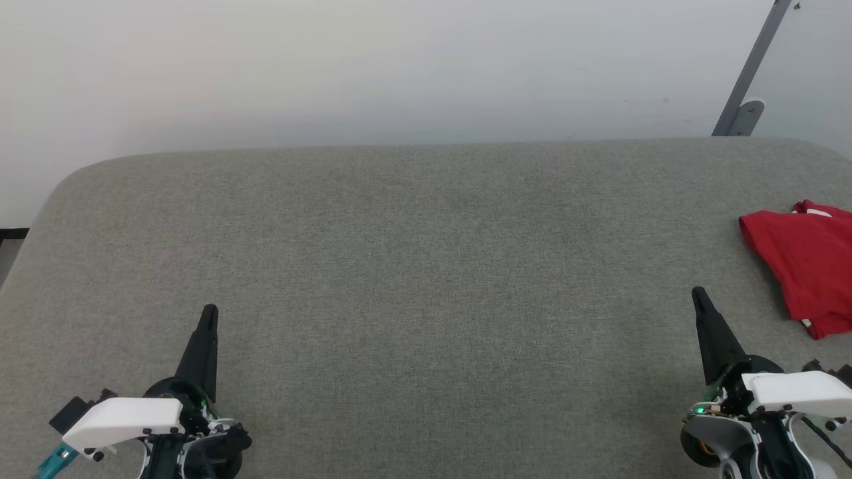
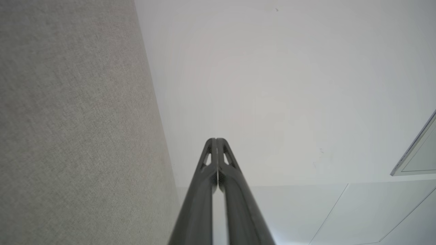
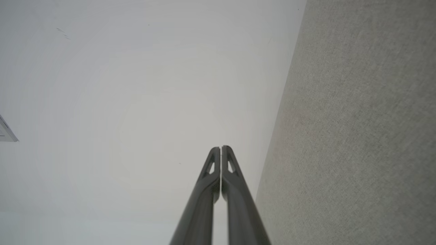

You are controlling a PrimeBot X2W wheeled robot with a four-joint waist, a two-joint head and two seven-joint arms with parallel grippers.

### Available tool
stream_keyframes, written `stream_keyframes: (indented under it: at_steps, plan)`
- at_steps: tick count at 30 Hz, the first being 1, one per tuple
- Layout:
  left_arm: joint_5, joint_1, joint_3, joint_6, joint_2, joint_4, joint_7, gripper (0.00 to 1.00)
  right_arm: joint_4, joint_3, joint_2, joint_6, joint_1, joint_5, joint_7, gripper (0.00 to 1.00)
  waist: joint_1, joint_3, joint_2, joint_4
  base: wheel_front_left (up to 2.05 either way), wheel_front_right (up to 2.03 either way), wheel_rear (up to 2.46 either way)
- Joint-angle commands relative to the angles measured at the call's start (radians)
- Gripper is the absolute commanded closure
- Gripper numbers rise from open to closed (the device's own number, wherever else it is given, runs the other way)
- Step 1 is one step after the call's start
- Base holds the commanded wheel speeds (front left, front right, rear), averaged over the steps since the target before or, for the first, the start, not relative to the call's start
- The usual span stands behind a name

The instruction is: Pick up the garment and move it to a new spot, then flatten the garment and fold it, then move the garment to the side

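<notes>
Currently, garment: a red bundle lying on the table, at the table's right side and nearer its far edge than its front edge; the head view's right border cuts it off, so its full outline cannot be told.
Garment detail: the cloth looks folded or bunched, with soft creases; a bit of white trim shows at its far end and another at its near corner.
Table: covered in grey woven fabric, with rounded far corners; its far edge meets a pale wall.
Left pincer: over the table's front left part, well apart from the garment; the dark tip points toward the table's far edge.
Left pincer state: closed on nothing; in the left wrist view its two fingers press together at the tips, with the table's fabric on one side and the wall beyond.
Right pincer: over the table's front right part, near the garment but not touching it; grey fabric shows between its tip and the red cloth.
Right pincer state: closed and empty; in the right wrist view the fingers meet at the tips, beside the table's fabric.
Grey bar: slants up the wall behind the table's far right corner, ending in a small bracket just above the table's edge.
</notes>
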Motion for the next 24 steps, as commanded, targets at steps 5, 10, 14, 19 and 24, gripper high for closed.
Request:
stream_keyframes:
  at_steps: [5, 10, 14, 19, 24]
  plan:
    - [0.003, -0.013, 0.002, -0.005, 0.001, -0.001, 0.001, 1.0, 0.002, -0.001, 0.002, 0.0, -0.004, 0.004, 0.001, 1.0, -0.0001, 0.0, -0.0001, 0.0, 0.0, 0.0, 0.0]
    - [0.003, -0.013, 0.001, -0.005, 0.002, -0.001, 0.001, 1.0, 0.002, -0.001, 0.002, 0.0, -0.004, 0.004, 0.001, 1.0, -0.0001, 0.0, -0.0001, 0.0, 0.0, 0.0, 0.0]
    - [0.003, -0.013, 0.001, -0.005, 0.002, -0.001, 0.001, 1.0, 0.002, -0.001, 0.002, 0.0, -0.004, 0.004, 0.001, 1.0, -0.0001, 0.0, -0.0001, 0.0, 0.0, 0.0, 0.0]
    - [0.003, -0.013, 0.002, -0.005, 0.001, -0.001, 0.001, 1.0, 0.002, -0.001, 0.002, 0.0, -0.004, 0.004, 0.001, 1.0, -0.0001, 0.0, -0.0001, 0.0, 0.0, 0.0, 0.0]
    - [0.003, -0.013, 0.002, -0.005, 0.002, -0.001, 0.001, 1.0, 0.002, -0.001, 0.002, 0.0, -0.004, 0.004, 0.001, 1.0, -0.0001, 0.0, -0.0001, 0.0, 0.0, 0.0, 0.0]
